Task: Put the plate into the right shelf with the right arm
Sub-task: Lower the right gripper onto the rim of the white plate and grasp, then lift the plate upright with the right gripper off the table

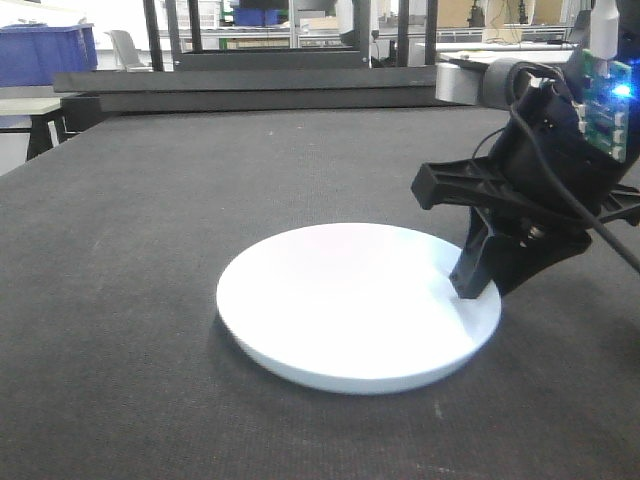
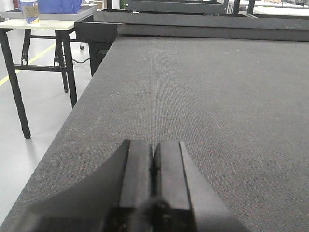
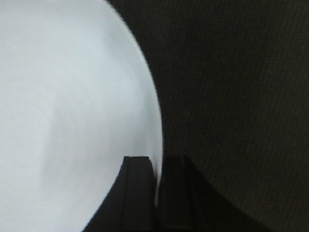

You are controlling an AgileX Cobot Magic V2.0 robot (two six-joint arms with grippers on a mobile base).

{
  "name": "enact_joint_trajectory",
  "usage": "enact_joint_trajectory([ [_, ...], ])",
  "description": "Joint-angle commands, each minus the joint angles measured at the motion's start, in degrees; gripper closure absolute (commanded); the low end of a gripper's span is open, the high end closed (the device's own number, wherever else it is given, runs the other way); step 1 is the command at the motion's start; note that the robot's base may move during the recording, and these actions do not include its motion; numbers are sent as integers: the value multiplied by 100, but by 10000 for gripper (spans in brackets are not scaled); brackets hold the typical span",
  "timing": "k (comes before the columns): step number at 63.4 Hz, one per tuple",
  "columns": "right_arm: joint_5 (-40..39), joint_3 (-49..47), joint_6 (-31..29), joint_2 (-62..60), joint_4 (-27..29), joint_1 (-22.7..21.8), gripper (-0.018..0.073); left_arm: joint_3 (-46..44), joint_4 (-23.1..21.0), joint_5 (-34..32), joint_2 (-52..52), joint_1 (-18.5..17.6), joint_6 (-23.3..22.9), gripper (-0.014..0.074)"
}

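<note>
The plate [image 1: 345, 300] lies flat on the dark, felt-like bench [image 1: 130, 250], a little right of the middle in the front view, its glossy white face bare and its low rim casting a thin shadow on the cloth. The right gripper [image 1: 475, 283] comes down at a slant from the right and meets the plate at its right-hand edge. One black finger rests on the upper face just inside the rim, while the other is hidden behind it in the front view. In the right wrist view the white disc fills the left side of the picture and the rim runs straight in between the two dark fingers, one over the plate and one outside it. The jaws are clenched on the plate's rim with only that thin edge between them. Behind the fingers the right arm [image 1: 560, 150] shows as a black block carrying a small green circuit board [image 1: 605, 100] with a blue light, and a dark cable [image 1: 590, 215] trails off to the right. The left gripper [image 2: 153, 162] hangs well above a bare stretch of the bench near its left edge — its jaws are pressed together with nothing between them. Beyond that edge stands a side table [image 2: 48, 21] on black legs, carrying a blue bin [image 2: 58, 6].
</note>
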Motion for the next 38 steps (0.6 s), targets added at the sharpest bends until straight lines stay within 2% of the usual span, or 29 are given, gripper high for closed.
enact_joint_trajectory([
  [1,-62,-179,-69,-252,-44,-38,505,57,-35,-502,-36,6,-16,643],
  [18,256,-225,-69,-1323,-82,-166,505,57,-35,-502,-36,6,-16,643],
  [38,93,534,-69,-4210,-307,-166,505,57,-35,-502,-36,6,-16,643],
])
